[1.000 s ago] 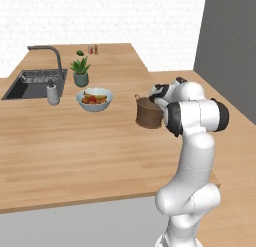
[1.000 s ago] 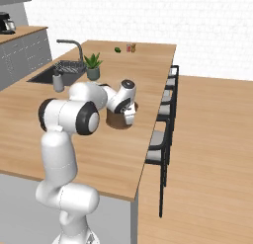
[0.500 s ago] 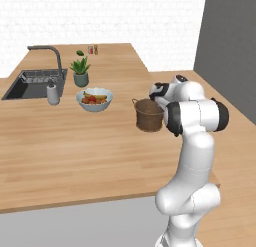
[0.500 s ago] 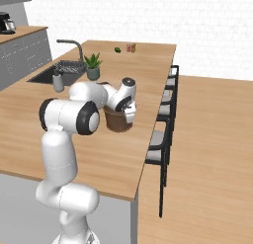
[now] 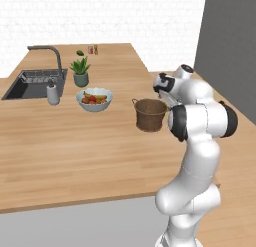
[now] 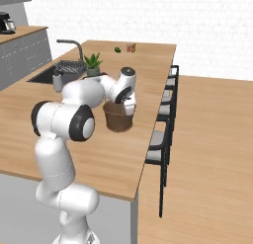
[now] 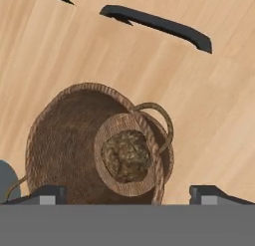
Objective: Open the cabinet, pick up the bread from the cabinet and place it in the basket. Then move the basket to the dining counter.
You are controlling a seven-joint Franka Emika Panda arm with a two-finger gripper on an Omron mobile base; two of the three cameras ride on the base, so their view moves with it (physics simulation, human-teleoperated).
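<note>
I am holding my hand (image 7: pixel 127 192) spread wide just above the basket (image 7: pixel 74 145) with bread (image 7: pixel 126 156) inside; no writing is readable.

The basket (image 5: pixel 150 114) stood on the counter (image 5: pixel 75 141) at frame centre, bread (image 7: pixel 125 156) inside; bowl (image 5: pixel 94 99) to its left.

The basket (image 7: pixel 74 145) is coarse woven wicker, dark brown and matt; the bread (image 7: pixel 126 155) in it looks rough and crumbly. The surface (image 5: pixel 65 146) is smooth pale wood — faintly grained — and the tap (image 5: pixel 50 53) dull grey metal.
</note>
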